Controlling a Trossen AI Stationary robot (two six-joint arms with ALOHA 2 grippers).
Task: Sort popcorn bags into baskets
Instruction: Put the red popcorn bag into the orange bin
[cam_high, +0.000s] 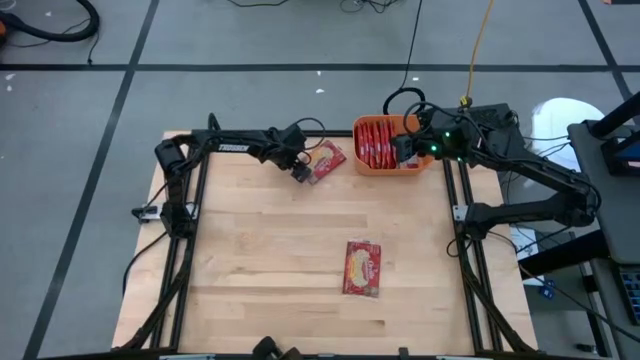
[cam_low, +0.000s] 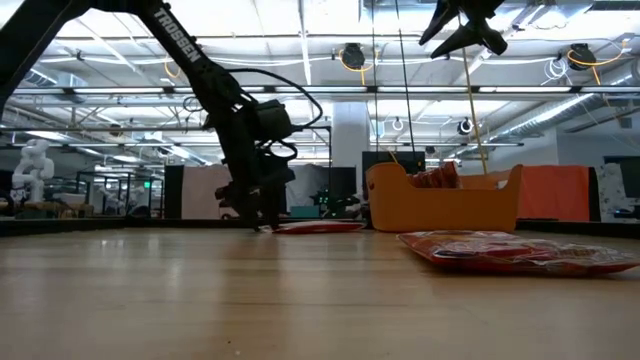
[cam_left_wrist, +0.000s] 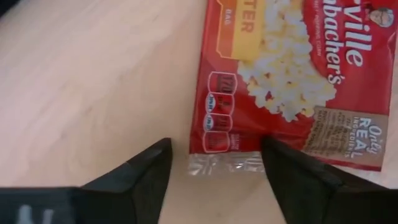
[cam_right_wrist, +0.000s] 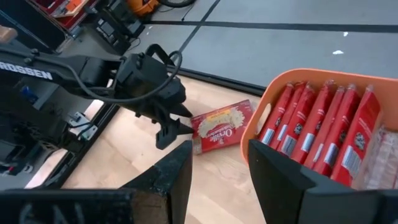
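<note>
At the far edge of the table, left gripper (cam_high: 301, 172) sits low, fingers apart, straddling the clear seam end of a popcorn bag (cam_high: 327, 161). Bag lies flat just left of the orange basket (cam_high: 395, 168), long axis running from the gripper toward it. Right gripper (cam_high: 405, 150) hangs over the basket, fingers apart, empty. Left arm nearer.

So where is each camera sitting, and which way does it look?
High view: above the table, looking straight down; both arms show.
Low view: at tabletop height, looking across; left arm and orange tub show.
Left wrist view: behind the left tool, facing a popcorn bag.
Right wrist view: behind the right tool, over the tub.
Shared: right wrist and high views both show that bag.
</note>
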